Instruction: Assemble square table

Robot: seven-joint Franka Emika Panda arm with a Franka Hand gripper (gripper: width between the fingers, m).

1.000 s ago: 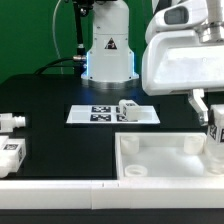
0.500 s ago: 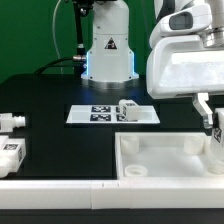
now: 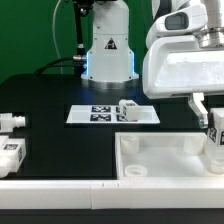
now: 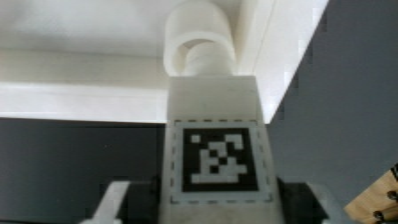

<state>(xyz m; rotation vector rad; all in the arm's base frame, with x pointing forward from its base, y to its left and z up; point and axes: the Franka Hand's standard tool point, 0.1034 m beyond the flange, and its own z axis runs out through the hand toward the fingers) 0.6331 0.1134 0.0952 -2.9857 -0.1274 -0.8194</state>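
The wrist has swung back a little since half a second ago, while the white leg (image 3: 214,135) stays upright at the square tabletop's (image 3: 160,152) rim on the exterior view's right. The tool (image 3: 212,124) is clamped on it. This looks like the leg being screwed into its socket. Beyond the tabletop, a second leg (image 3: 127,110) lies on the marker board (image 3: 92,114). A third leg (image 3: 9,122) and a fourth leg (image 3: 10,153) rest on the desk (image 3: 50,95) well apart from the tabletop, blocking nothing.

We find the gripper (image 3: 212,122) cut by the exterior view's right edge, the tabletop (image 3: 160,142) cropped there too, the clamped leg (image 3: 214,138) seemingly ending behind its rim, our wrist view blurred, fingertips (image 4: 121,203) barely in frame.
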